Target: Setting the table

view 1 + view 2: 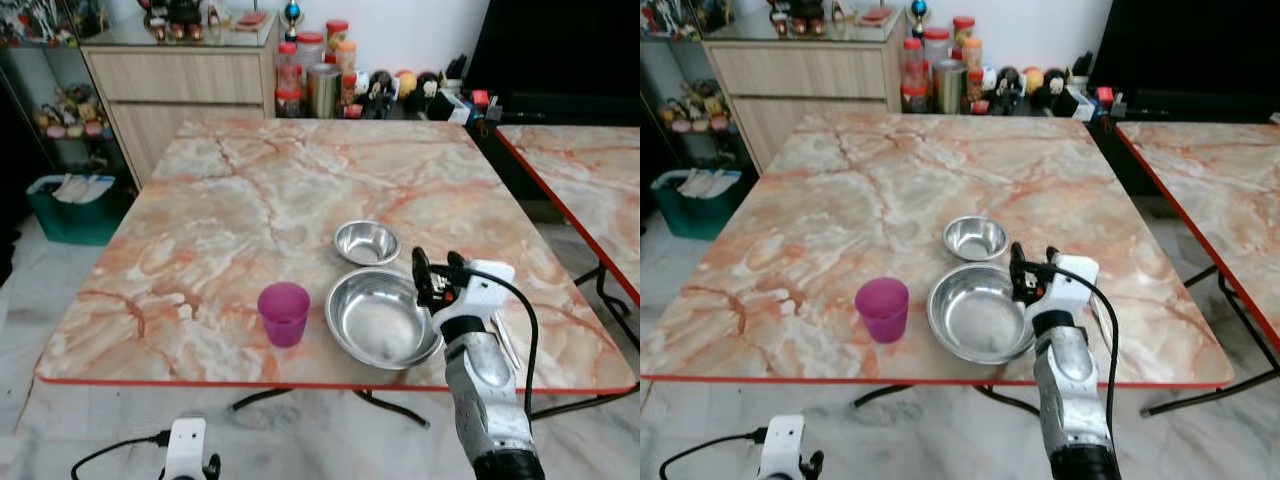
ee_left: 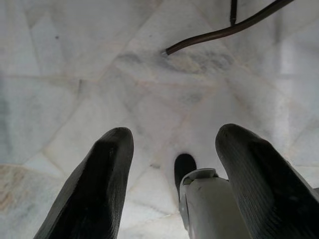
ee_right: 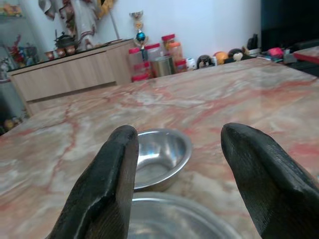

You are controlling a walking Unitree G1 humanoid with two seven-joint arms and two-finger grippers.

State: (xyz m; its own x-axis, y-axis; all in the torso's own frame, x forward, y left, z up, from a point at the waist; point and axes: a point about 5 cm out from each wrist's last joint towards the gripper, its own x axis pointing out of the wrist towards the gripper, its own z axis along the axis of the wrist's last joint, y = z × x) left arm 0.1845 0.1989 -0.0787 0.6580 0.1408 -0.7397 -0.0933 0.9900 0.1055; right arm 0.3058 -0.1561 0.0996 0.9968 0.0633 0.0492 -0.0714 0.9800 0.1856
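Right wrist view: right gripper [image 3: 174, 174] gapes above large bowl [image 1: 381, 318] rim.

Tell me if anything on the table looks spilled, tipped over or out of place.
Nothing stands out. The purple cup, the large steel bowl and the small steel bowl all stand upright on the marble table, with no spill around them. The right gripper hovers open over the large bowl's rim.

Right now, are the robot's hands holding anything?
Left gripper: open, empty, hanging over the floor.
Right gripper: open, empty, above the big bowl.
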